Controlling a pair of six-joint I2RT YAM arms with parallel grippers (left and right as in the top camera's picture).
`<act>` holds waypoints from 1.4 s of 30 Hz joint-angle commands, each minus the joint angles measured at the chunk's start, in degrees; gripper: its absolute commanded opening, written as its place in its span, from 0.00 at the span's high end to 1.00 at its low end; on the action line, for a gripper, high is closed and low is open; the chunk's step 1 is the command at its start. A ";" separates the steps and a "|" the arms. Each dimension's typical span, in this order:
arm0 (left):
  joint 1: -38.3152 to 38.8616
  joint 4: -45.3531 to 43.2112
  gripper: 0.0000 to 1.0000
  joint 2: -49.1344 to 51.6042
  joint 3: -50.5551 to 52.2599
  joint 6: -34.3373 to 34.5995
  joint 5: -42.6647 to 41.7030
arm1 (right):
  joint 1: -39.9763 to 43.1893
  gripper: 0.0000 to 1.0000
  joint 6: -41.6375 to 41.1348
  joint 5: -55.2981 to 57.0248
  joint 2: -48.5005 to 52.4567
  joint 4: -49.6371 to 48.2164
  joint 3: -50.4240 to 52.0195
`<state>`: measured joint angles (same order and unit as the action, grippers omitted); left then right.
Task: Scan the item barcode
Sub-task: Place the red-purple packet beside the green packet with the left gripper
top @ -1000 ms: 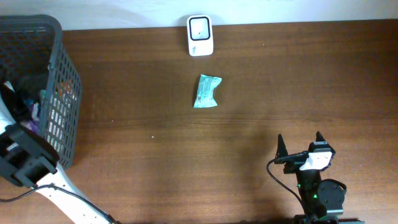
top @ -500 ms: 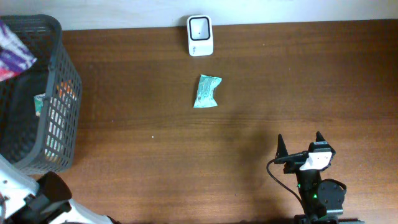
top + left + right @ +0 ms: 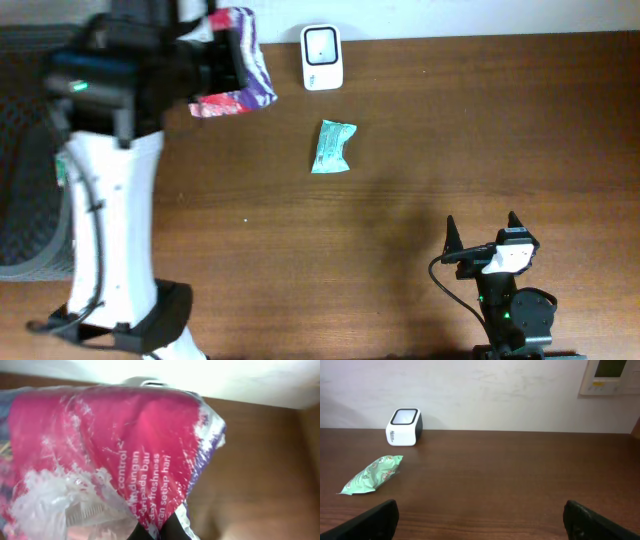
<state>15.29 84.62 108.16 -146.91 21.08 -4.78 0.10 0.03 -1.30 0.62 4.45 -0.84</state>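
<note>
Left gripper [image 3: 212,62] is clamped on the pink packet [image 3: 238,68] in the upper left. The scanner [image 3: 321,57] lies just to the packet's right, nearest this arm. Right gripper [image 3: 482,230] sits spread and empty at lower right.

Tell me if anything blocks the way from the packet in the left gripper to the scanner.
Nothing visible does. The pink packet hangs just left of the white scanner, with only bare table between them. The green packet lies in front of the scanner, off that line.
</note>
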 commanded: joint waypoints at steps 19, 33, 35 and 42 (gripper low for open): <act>11.10 -4.83 0.81 38.21 7.06 7.10 9.44 | -0.48 0.01 0.13 0.50 -0.42 0.07 0.52; 10.34 9.79 0.41 38.07 -33.40 0.94 -1.05 | -0.48 0.01 0.13 0.50 -0.42 0.07 0.52; 7.65 9.25 0.40 32.22 -32.87 -1.81 4.52 | -0.48 0.01 0.13 0.50 -0.42 0.07 0.52; -6.58 12.09 0.00 14.47 -32.87 -2.97 19.58 | -0.48 0.01 0.13 0.50 -0.42 0.07 0.52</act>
<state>13.72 96.55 131.22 -178.58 18.98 9.65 0.10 0.05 -1.30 0.62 4.45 -0.84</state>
